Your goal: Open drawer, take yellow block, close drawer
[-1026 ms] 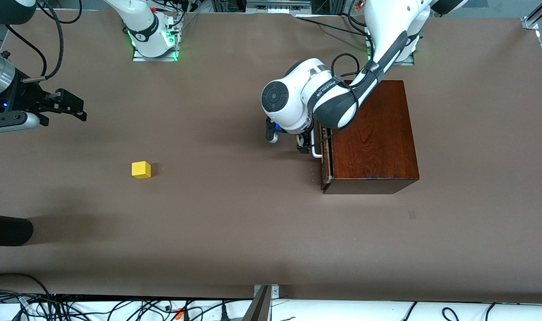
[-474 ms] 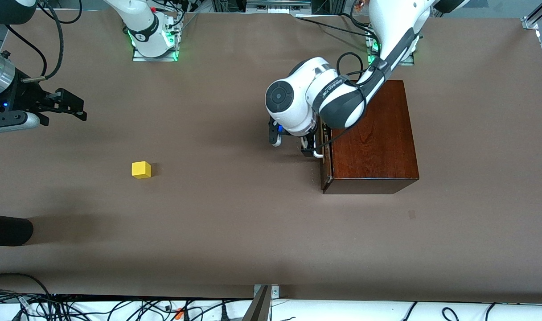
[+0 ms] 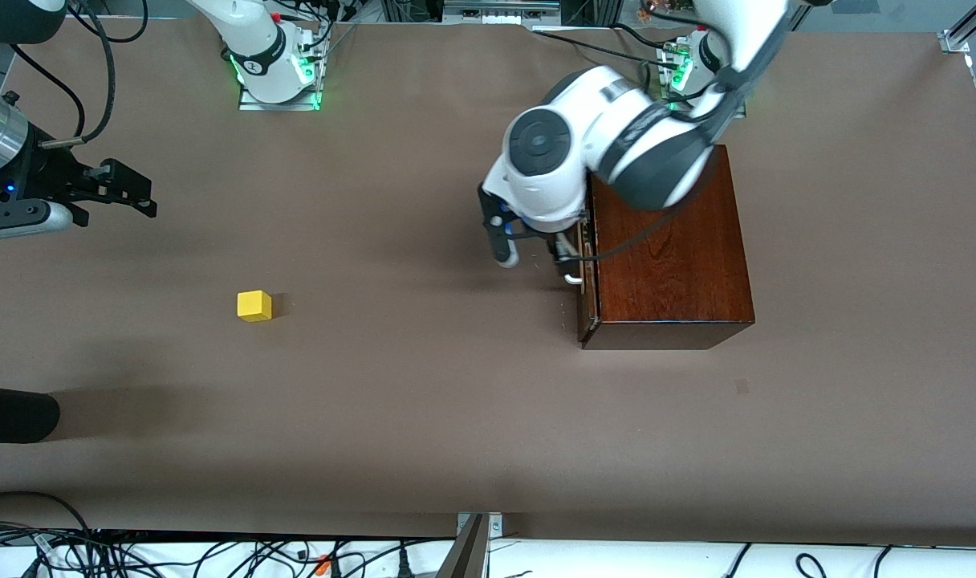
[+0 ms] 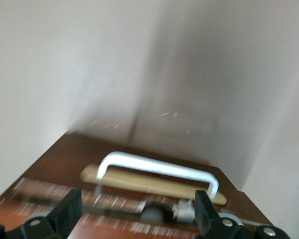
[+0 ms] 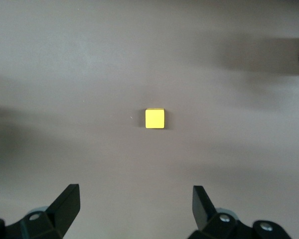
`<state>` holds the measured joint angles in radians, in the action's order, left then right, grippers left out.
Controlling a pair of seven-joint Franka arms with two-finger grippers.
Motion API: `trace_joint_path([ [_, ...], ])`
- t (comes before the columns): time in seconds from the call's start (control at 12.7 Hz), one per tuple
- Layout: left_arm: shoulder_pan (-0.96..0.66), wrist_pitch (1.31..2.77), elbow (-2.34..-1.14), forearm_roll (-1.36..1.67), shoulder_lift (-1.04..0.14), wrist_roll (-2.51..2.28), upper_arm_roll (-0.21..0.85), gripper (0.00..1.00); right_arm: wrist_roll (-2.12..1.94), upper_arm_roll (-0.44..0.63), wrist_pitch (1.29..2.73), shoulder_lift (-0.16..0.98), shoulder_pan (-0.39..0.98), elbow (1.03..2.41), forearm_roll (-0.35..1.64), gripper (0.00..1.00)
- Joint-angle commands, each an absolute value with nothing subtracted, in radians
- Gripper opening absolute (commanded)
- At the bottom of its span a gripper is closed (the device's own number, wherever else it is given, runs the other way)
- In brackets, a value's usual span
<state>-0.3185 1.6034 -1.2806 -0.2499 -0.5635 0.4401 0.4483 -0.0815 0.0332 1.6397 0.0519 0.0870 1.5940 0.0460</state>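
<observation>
The dark reddish-brown wooden box (image 3: 673, 249) stands toward the left arm's end of the table. Its drawer (image 3: 588, 281) sits in, the front about flush with the box. The white handle (image 3: 572, 278) (image 4: 157, 169) faces the right arm's end. My left gripper (image 3: 566, 258) (image 4: 137, 206) hangs open just above and in front of the handle, holding nothing. The yellow block (image 3: 254, 306) (image 5: 155, 119) rests on the bare table toward the right arm's end. My right gripper (image 3: 151, 201) (image 5: 135, 199) waits open above the table, with the block in its wrist view.
A dark rounded object (image 3: 14, 413) juts in over the table at the right arm's end, nearer the front camera than the block. Cables (image 3: 215, 554) run along the table's near edge. Brown tabletop (image 3: 424, 385) lies between block and box.
The left arm's wrist has risen and swung toward its own base, drawing the gripper off the handle. Box, block and right arm stay as they were.
</observation>
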Motion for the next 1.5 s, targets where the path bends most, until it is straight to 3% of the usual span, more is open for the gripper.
trace_joint_path([
  [0.0,-0.215,1.516,-1.285,-0.218,-0.465,0.339,0.454,1.0,-0.072,0.025,1.615,0.058,0.083,1.568,0.032,1.0],
  [0.32,-0.051,1.439,-1.285,-0.219,-0.353,0.334,0.453,1.0,-0.072,0.025,1.615,0.058,0.083,1.568,0.032,1.0],
  [0.47,-0.032,1.443,-1.296,-0.21,-0.279,0.33,0.395,1.0,-0.072,0.025,1.615,0.058,0.083,1.568,0.032,1.0],
  [0.63,-0.035,1.45,-1.357,-0.123,-0.208,0.269,0.28,1.0,-0.074,0.025,1.615,0.058,0.083,1.568,0.032,1.0],
  [0.95,-0.086,1.647,-1.612,-0.046,-0.031,0.184,-0.004,1.0,-0.074,0.026,1.615,0.058,0.083,1.568,0.032,1.0],
  [1.42,-0.084,1.619,-1.631,-0.014,-0.002,-0.089,-0.025,1.0,-0.077,0.028,1.614,0.058,0.083,1.568,0.034,1.0],
])
